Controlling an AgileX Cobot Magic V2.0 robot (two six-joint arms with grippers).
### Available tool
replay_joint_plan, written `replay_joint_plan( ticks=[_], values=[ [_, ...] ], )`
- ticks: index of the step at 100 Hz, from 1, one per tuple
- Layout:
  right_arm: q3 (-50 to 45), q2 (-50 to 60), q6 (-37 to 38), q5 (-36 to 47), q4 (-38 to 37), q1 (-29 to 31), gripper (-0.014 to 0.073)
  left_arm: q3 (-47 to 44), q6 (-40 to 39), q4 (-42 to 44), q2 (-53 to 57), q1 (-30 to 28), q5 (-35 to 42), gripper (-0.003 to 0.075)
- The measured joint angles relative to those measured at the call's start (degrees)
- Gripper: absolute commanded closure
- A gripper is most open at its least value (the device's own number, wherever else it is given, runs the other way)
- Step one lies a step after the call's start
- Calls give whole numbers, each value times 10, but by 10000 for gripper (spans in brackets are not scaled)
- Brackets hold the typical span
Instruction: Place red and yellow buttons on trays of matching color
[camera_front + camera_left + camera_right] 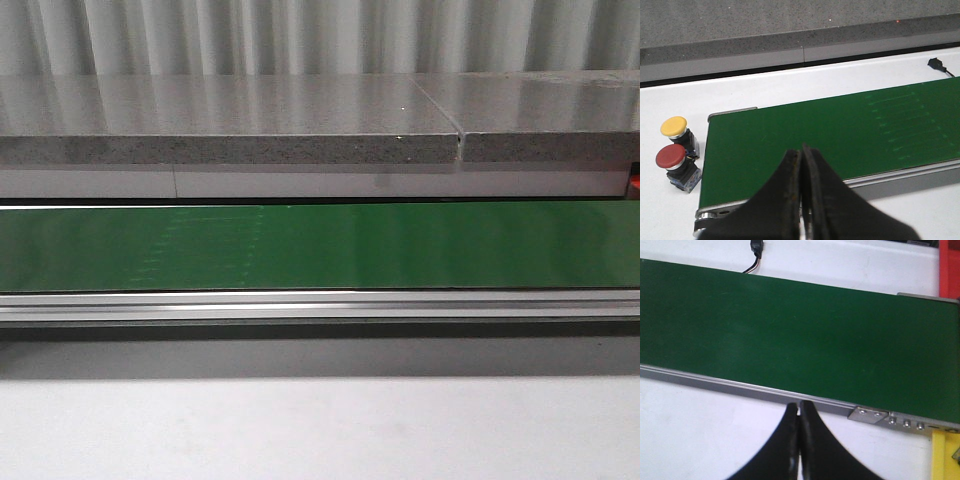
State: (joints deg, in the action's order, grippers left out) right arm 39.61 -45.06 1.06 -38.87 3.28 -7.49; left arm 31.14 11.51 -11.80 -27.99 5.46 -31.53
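Standing at the left of the left wrist frame, a yellow button (674,126) and red button (670,156) are seen beside the green belt (840,135); both the left claw (801,165) and right claw (799,417) are closed, empty.

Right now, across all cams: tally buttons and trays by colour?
Red buttons: 1
Yellow buttons: 1
Red trays: 1, only an edge in view
Yellow trays: 1, only a corner in view
Total: 4
Both buttons stand on the white table beside the end of the green belt, not on it.
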Motion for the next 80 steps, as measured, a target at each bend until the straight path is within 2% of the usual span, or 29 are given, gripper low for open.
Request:
replay_joint_plan(
  ticks=[40,80],
  values=[
    [-101,216,0,-4,0,0,659,0,0,0,0,0,0,740],
    [-106,249,-1,-15,-1,0,659,0,0,-4,-5,0,16,740]
  ],
)
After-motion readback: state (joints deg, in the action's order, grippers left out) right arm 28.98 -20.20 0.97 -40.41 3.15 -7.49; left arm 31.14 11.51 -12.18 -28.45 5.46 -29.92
